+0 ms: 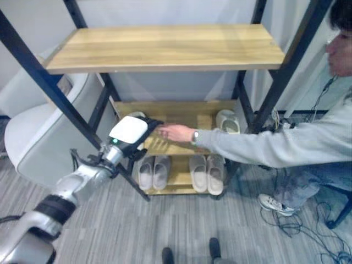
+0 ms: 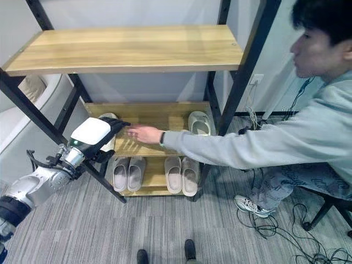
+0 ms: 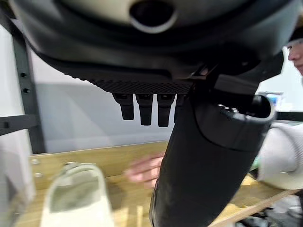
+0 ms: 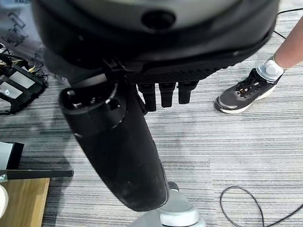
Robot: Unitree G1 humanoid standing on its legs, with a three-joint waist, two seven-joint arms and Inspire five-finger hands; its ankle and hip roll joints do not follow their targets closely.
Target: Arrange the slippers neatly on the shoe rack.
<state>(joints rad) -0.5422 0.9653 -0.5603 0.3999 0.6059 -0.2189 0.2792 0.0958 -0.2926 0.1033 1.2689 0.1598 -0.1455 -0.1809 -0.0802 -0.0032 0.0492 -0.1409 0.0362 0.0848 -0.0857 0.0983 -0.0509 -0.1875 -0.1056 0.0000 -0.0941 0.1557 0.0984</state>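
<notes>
We see a tall shoe rack [image 1: 165, 47] with a dark metal frame and three wooden shelves: a bare top shelf, a middle shelf [image 1: 187, 113] and a bottom shelf [image 1: 179, 176] just above the grey carpet [image 1: 137, 231]. To the robot's left of the rack stands a pale rounded chair [image 1: 38, 137].

A person [image 2: 308, 132] in a grey top sits at the right and reaches an arm across the middle shelf; the person's hand [image 1: 173, 132] is held out above the wood, with a watch [image 1: 194, 137] at the wrist.

On the bottom shelf we count two pairs of slippers set side by side, toes outward: a grey pair [image 1: 154, 171] toward the left and a paler pair [image 1: 207, 172] toward the right. On the middle shelf a single cream slipper [image 1: 227, 121] rests near the right rear post, and another cream slipper [image 3: 75, 196] lies at the left end, near the person's hand.

Our left hand [image 1: 144, 131], under its white back cover, reaches into the middle shelf at the left front post, its fingertips close beside the person's hand. In the left wrist view its fingers [image 3: 144, 109] hang short and relaxed with the thumb [image 3: 208, 156] apart from them, and we see nothing held.

Our right hand [image 4: 163, 92] shows in its own wrist view above the carpet, fingers loose and holding nothing, with another person's dark shoe [image 4: 244, 92] beyond it.
</notes>
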